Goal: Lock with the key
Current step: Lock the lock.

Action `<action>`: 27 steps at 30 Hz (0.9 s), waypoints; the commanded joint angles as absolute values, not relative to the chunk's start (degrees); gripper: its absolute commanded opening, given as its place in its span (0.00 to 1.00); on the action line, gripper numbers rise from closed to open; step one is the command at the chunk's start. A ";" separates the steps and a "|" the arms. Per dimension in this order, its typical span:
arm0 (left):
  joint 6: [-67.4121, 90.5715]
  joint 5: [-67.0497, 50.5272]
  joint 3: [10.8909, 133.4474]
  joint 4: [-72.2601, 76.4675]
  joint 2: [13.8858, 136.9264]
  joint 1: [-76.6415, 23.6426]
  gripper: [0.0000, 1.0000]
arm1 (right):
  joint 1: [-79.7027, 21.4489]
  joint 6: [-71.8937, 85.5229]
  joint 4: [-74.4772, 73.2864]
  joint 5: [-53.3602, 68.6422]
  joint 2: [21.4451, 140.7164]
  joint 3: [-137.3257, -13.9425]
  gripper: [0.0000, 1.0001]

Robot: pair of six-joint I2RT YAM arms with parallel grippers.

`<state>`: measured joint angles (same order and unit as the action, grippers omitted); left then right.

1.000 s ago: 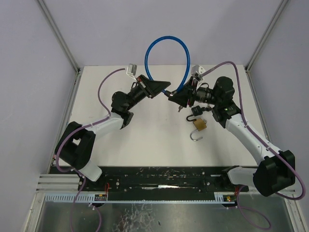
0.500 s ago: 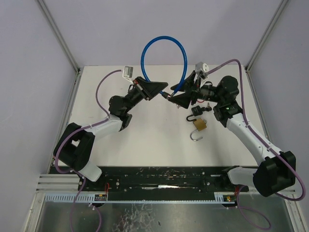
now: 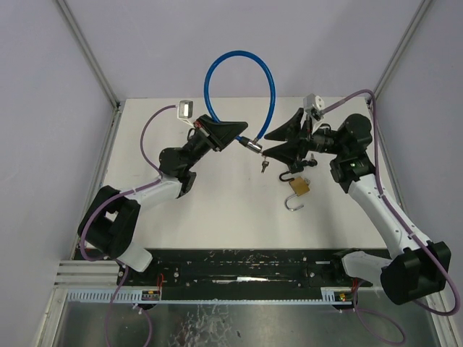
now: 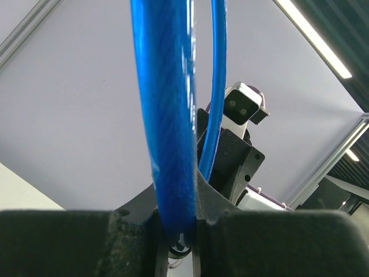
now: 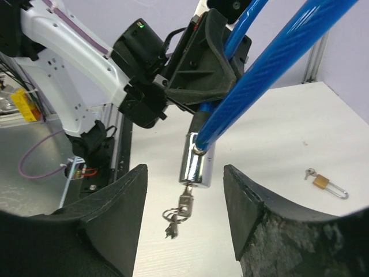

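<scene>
Your left claw [image 3: 242, 136] is clamping down on the blue plastic-coated cable loop [image 3: 239, 52]. Its two black fingers are pinching the cable close to its lower end and holding it up off the white table [image 3: 217, 210]. In the left wrist view, the cable [image 4: 164, 115] is running straight up out of the narrow slot between that claw's [image 4: 179, 231] fingers and arching away overhead.

The shiny chrome metal lock cylinder [image 3: 253, 144] is hanging at the cable's end, just beyond the left claw's tips and just in front of your right claw [image 3: 265, 144]. The small silver metal key [image 3: 265, 166] is sitting in the underside of the cylinder and dangling below it with a ring.

Your right claw is standing with its fingers spread apart and gripping nothing. In the right wrist view, the cylinder [image 5: 196, 161] is hanging ahead of that claw's [image 5: 184, 173] gap, roughly centred between the two fingers and touching neither of them. The key [image 5: 184, 205] is hanging below the cylinder, and the blue cable [image 5: 271, 63] is crossing above the right-hand finger.

A brass padlock [image 3: 299, 186] with its shackle swung open is lying on the table under the right claw's wrist. In the wrist view it is showing well off to the right [image 5: 322, 182].
</scene>
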<state>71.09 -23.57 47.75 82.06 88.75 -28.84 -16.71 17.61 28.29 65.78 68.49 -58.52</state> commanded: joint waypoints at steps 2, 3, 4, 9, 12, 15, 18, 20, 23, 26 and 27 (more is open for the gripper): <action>69.63 -23.51 48.75 91.36 87.02 -28.54 0.01 | -16.48 25.85 28.99 66.92 65.03 -60.04 0.57; 69.49 -23.89 48.96 91.48 86.94 -28.50 0.01 | -16.47 28.27 29.73 66.67 64.82 -59.55 0.55; 69.37 -24.21 49.14 91.57 86.93 -28.54 0.01 | -16.45 30.38 30.50 66.44 64.59 -58.97 0.54; 69.17 -25.59 50.07 91.77 86.55 -28.53 0.01 | -16.45 37.14 31.86 65.24 63.95 -57.14 0.44; 69.30 -25.99 50.43 91.91 86.34 -28.56 0.01 | -16.44 38.90 31.37 64.48 63.82 -56.42 0.42; 69.43 -26.12 50.73 91.93 86.19 -28.56 0.00 | -16.51 39.72 31.21 64.35 63.64 -55.28 0.40; 69.60 -26.29 51.10 91.95 86.05 -28.53 0.00 | -16.46 39.69 30.41 64.13 63.57 -54.75 0.39; 69.74 -26.33 51.22 91.94 86.05 -28.61 0.00 | -16.46 39.79 30.08 63.87 63.48 -54.43 0.38; 69.83 -26.55 51.32 91.96 85.96 -28.60 0.00 | -16.47 40.02 30.07 63.80 63.46 -54.23 0.35; 69.87 -26.52 51.33 92.03 85.83 -28.56 0.00 | -16.47 40.33 30.06 63.76 63.54 -53.91 0.34; 69.87 -26.53 51.33 92.02 85.71 -28.55 0.00 | -16.45 40.38 30.06 63.73 63.54 -53.81 0.33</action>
